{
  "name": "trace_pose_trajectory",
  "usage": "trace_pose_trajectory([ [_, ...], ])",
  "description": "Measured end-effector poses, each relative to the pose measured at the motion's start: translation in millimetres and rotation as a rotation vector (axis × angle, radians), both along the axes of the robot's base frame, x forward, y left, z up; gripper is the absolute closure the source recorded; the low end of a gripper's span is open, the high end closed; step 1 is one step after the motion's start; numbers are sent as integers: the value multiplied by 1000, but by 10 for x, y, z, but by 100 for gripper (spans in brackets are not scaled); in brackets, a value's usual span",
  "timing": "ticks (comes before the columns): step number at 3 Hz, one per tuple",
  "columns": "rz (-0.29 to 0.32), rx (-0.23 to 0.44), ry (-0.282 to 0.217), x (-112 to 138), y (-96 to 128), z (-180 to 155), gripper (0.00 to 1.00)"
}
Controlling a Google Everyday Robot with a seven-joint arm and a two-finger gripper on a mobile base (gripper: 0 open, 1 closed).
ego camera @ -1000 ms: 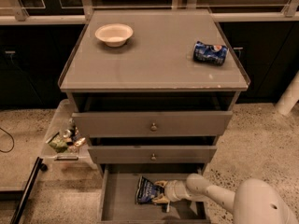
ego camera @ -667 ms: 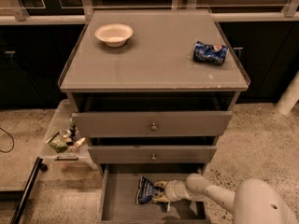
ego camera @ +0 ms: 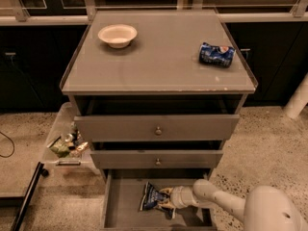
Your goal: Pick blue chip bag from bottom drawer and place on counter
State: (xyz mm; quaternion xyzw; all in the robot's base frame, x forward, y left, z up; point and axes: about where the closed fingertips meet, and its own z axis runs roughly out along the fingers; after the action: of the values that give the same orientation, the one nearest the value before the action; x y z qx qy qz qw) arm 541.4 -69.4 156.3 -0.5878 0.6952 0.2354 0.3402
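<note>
The blue chip bag (ego camera: 152, 197) lies in the open bottom drawer (ego camera: 120, 206), near its middle, dark blue foil with pale ends. My gripper (ego camera: 166, 201) reaches in from the lower right on a white arm and is at the bag's right edge, touching or overlapping it. The counter (ego camera: 159, 61) is the flat grey top of the cabinet above.
A white bowl (ego camera: 117, 34) sits at the counter's back left. A crushed blue can (ego camera: 217, 55) lies at its right side. The two upper drawers (ego camera: 156, 128) stick out slightly above the bottom drawer. A low tray with clutter (ego camera: 67, 144) stands left of the cabinet.
</note>
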Motion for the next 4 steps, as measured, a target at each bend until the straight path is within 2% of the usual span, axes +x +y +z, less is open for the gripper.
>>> trace_pose_trajectory([
  [1, 33, 45, -20, -106, -122, 359, 100],
  [2, 70, 67, -60, -240, -345, 850, 100],
  [3, 105, 56, -126, -378, -546, 1402, 100],
  [4, 107, 53, -126, -377, -547, 1422, 100],
])
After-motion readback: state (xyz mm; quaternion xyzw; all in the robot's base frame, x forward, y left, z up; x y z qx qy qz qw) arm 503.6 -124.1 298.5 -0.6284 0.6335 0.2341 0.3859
